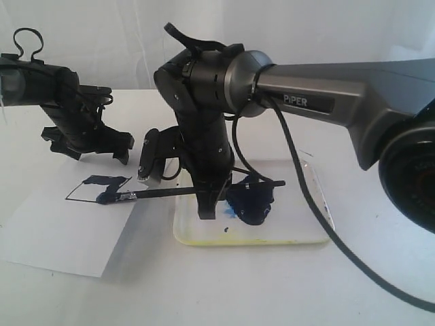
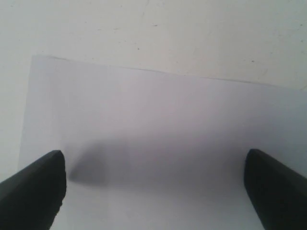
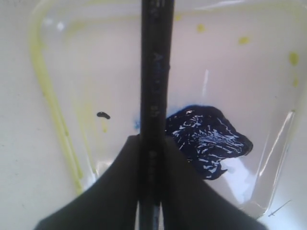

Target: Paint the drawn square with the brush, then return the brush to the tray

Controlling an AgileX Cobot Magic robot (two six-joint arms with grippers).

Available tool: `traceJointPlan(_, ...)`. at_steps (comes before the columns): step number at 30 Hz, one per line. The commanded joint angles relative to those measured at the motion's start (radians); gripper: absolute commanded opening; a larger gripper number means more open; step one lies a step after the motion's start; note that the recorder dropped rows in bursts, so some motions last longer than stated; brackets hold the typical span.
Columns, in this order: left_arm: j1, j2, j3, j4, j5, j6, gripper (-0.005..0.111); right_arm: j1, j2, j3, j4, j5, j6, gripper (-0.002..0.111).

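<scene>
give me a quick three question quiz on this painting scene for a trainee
1. Fill in: the paint blob in the tray is dark ____.
2. True or false: the left gripper is shut on the brush.
3. The brush's bristles are: A over the tray, B at the drawn square's edge, C in the left gripper.

Key: 1 blue; 2 false, the right gripper holds it; 3 B.

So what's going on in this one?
The right gripper is shut on the brush, holding it roughly level with its bristles at the edge of the drawn square on the paper. The square is only partly painted. The left gripper hangs open above the paper, holding nothing. The tray holds a dark blue paint blob.
</scene>
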Motion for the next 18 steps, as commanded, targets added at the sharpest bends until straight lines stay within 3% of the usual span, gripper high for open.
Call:
traceJointPlan(1,-0.001,0.047,0.026,0.035,0.104,0.019,0.105,0.000,-0.013,0.004,0.000,0.004,0.018,0.000)
traceJointPlan(18,-0.001,0.047,0.026,0.035,0.103,0.019,0.105,0.000,-0.101,0.004,0.001,0.004,0.028,0.000)
